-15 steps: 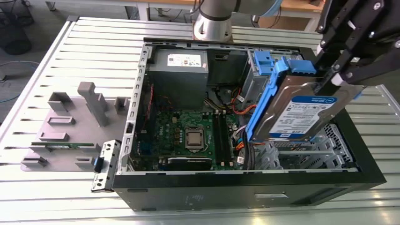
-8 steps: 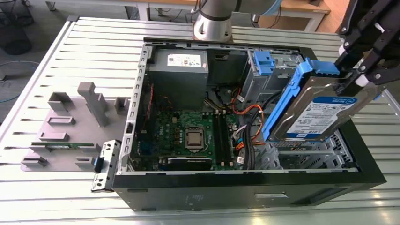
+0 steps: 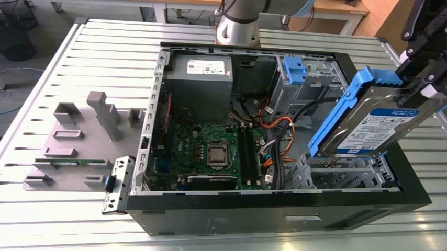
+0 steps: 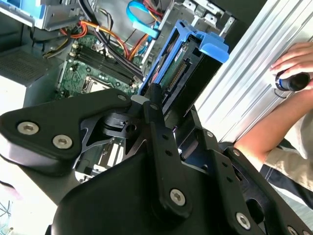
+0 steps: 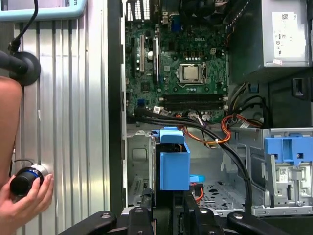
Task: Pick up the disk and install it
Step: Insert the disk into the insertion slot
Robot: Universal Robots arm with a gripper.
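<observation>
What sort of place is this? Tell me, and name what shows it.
Probably a robotics lab bench for computer assembly. An open computer case sits on a slatted metal table, the tool holds the disk over the case, and a grey fixture plate lies beside the case.

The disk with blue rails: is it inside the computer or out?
Out. The disk is held tilted by the claw above the open computer case, not seated in any bay.
</observation>
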